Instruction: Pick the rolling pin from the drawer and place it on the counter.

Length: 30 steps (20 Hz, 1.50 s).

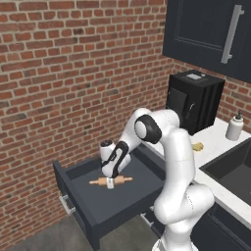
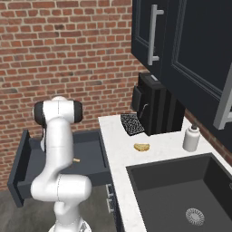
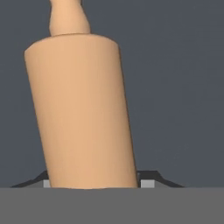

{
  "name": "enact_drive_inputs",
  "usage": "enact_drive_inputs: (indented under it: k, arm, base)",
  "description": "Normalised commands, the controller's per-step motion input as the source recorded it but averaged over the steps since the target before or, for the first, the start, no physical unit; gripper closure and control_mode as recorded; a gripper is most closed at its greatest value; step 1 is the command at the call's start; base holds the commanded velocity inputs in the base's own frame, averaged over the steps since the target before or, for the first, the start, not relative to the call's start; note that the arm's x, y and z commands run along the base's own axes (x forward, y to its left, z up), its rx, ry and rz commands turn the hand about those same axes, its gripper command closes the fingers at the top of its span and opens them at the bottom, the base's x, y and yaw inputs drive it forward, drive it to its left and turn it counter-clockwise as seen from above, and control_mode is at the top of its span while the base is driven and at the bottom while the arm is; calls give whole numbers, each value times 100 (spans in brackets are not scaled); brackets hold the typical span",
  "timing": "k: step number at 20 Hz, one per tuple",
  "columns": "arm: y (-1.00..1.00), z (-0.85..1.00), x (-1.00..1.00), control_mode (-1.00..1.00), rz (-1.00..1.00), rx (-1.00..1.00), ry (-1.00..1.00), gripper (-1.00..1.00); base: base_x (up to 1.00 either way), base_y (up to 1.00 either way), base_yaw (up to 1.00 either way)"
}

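Plainly a firm hold at mid-barrel

Rolling pin lies flat on the floor of the open drawer, roughly crosswise, one knobbed handle pointing each way. Hand is down over its middle, fingers closed against the barrel sides; the hand view shows the tan cylinder running up between the two dark tips, so the clamp looks to be on the pin itself, near its centre.

Handling, as a guess: solid wood, stiff, no give, modest weight. Smooth round surface, so it may roll or twist between flat pads if taken off-centre. Mid-barrel is the sensible place; the narrow handles would let the long end droop.

Surroundings:
- Drawer walls rise on all sides; pin must lift straight up before any sideways travel, or an end could catch the rim.
- Tabletop sits above and beside the drawer, white slab.
- On it: a small yellowish lump, a black boxy appliance at the back, a white soap bottle, and the dark sink.
- Bare strip near the drawer-side edge looks the easiest landing spot; keep the pin off the lump and away from the sink lip, where it could roll in.
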Motion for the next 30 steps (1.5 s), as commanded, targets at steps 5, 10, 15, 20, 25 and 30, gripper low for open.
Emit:
enact_drive_inputs:
  k: [5,10,15,20,25,30]
  arm:
    - [0,68,-94,-100,0,-2,-13,100]
    - [0,100,-64,-100,0,-13,-8,100]
    - [-21,100,-8,-100,0,-16,-6,100]
    - [-38,100,9,-100,1,-15,-8,100]
    - [-45,100,22,-100,0,-13,0,100]
    - [-81,81,7,-100,0,-2,4,100]
  base:
    - [0,0,0]
    - [0,0,0]
    - [0,0,0]
    - [0,0,0]
    - [0,0,0]
    - [0,0,0]
